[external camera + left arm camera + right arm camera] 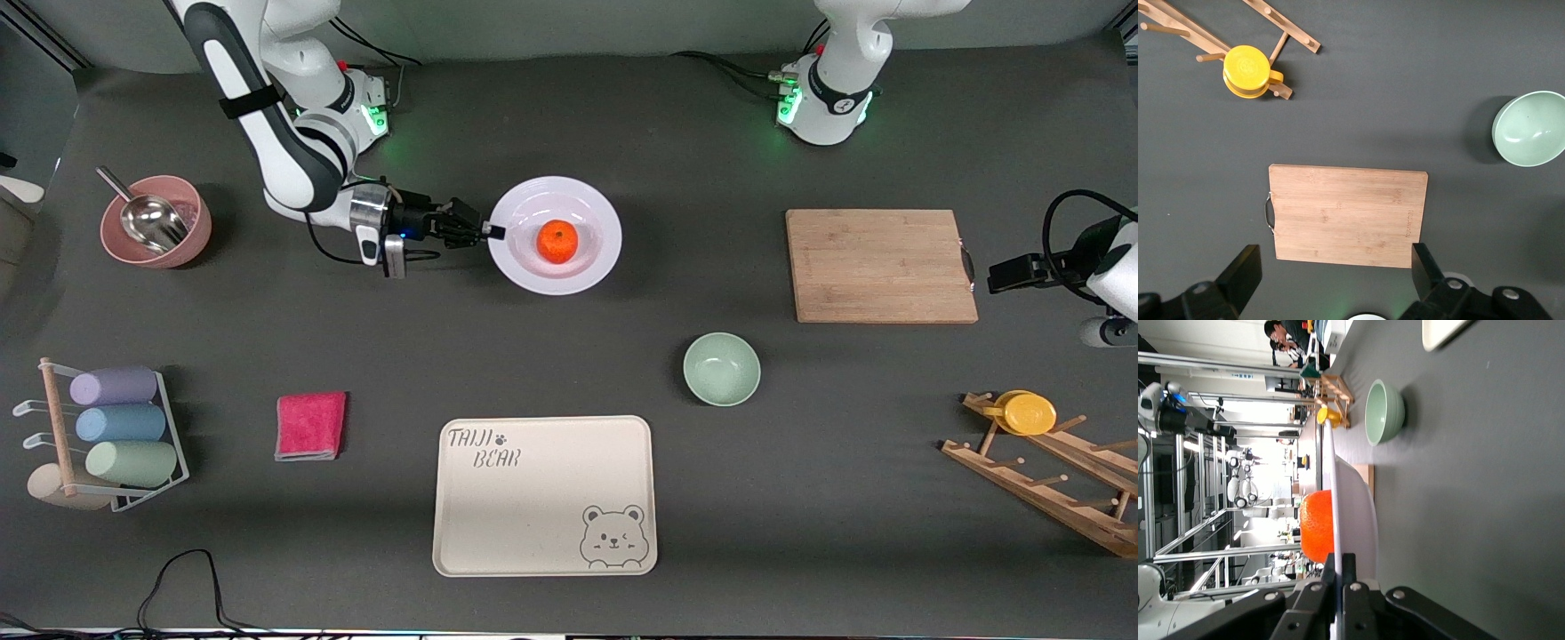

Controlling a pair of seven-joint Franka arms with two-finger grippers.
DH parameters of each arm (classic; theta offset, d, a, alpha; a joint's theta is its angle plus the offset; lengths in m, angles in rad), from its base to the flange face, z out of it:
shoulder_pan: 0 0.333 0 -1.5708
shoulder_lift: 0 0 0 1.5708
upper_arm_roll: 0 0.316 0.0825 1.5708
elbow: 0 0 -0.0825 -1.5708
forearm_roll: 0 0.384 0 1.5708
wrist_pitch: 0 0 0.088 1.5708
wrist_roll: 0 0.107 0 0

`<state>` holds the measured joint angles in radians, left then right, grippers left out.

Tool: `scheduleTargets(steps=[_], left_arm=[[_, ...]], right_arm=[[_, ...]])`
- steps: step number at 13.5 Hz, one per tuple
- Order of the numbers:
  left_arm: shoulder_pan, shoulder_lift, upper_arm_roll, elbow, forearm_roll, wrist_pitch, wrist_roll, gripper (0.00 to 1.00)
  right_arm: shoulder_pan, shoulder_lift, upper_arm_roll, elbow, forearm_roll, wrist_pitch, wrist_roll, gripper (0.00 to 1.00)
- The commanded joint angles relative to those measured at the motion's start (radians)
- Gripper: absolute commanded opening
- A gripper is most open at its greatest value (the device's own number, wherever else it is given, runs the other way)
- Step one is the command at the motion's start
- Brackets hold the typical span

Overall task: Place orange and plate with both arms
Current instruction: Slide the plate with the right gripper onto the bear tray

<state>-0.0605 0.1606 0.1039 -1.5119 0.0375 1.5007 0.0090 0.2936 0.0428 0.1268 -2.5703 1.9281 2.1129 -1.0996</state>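
The orange (557, 241) lies in the middle of the white plate (589, 197), which is toward the robots' bases, between the two arms. My right gripper (493, 232) reaches in from the right arm's end and is shut on the plate's rim. In the right wrist view its fingers (1349, 568) pinch the thin edge of the plate (1355, 513), with the orange (1317, 527) just past them. I cannot tell whether the plate is off the table. My left gripper (1009, 274) hangs open and empty by the wooden cutting board (880, 265); the left wrist view shows its fingers (1245, 267) spread wide.
A pale green bowl (721, 368) and a beige bear tray (544, 495) lie nearer the front camera. A pink cloth (310, 425), a cup rack (116, 436) and a pink bowl with a scoop (156, 222) are at the right arm's end. A wooden rack with a yellow mug (1027, 413) stands at the left arm's end.
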Motion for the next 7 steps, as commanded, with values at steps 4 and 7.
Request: scheduleTargets(steps=[4,7], left_arm=[[-0.022,-0.001,0.019,0.018,0.015,-0.025,-0.006,1.00],[-0.021,-0.003,0.020,0.019,0.013,-0.025,0.003,1.00]], right_arm=[[-0.085,0.384,-0.001,0.471,-0.066,-0.013,0.061,0.00],[-0.087,0.588,-0.032,0.785,-0.130,-0.013,0.205,0.00]])
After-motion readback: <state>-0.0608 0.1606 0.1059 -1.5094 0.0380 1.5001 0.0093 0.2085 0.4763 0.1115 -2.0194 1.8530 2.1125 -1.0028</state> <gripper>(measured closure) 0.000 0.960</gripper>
